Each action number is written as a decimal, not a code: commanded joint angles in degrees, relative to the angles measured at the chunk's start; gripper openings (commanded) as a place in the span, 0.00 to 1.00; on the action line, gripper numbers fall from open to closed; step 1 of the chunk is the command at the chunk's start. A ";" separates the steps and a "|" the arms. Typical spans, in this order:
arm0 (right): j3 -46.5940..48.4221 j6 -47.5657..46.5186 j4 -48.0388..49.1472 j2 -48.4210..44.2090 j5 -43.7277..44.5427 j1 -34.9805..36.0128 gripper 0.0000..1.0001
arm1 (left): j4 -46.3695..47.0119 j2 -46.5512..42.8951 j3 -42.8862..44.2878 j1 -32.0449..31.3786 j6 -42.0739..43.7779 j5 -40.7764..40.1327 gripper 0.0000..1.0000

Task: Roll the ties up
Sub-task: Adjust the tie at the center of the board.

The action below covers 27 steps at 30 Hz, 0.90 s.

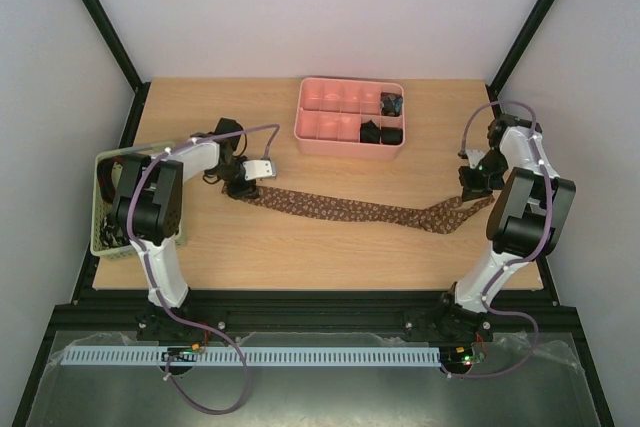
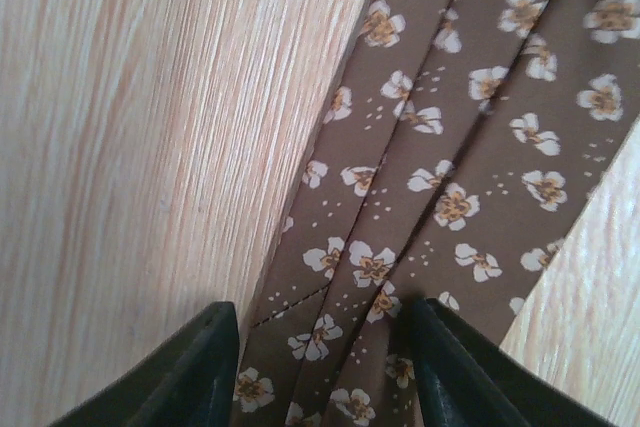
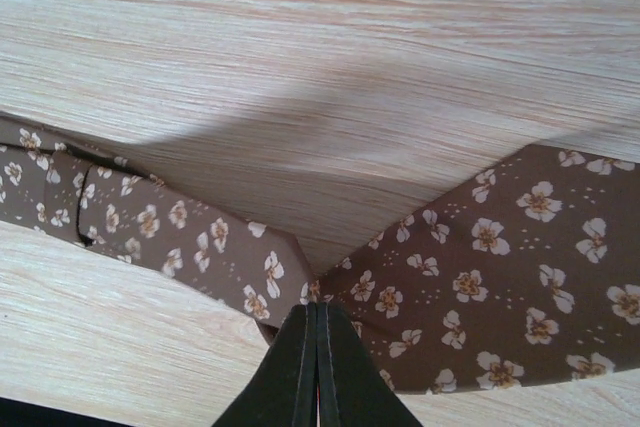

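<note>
Left wrist view: the left pincer (image 2: 322,319) stands narrowly parted, its dark fingers straddling the slim end of the brown tie (image 2: 450,147), which lies flat on the pale wood surface (image 2: 130,147). Right wrist view: the right pincer (image 3: 316,315) is pressed tight together, apparently nipping the fabric at a kink near the wide end. From the top camera, the tie stretches unrolled between both arms. Beyond it, dark coiled ties (image 1: 383,131) sit in the right-hand compartments of the pink tray (image 1: 345,148).
</note>
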 commanded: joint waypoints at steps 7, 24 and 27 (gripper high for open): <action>-1.45 -2.49 -3.74 -1.24 1.22 -0.73 0.01 | -7.61 -2.07 2.74 3.05 4.49 6.68 0.02; 4.57 0.12 -6.39 5.34 -12.06 -1.12 0.30 | -2.23 0.31 3.72 2.58 0.83 5.74 0.61; 8.79 -6.08 -8.82 5.34 -11.11 -2.83 0.57 | -2.64 2.38 4.43 2.44 0.79 4.02 0.61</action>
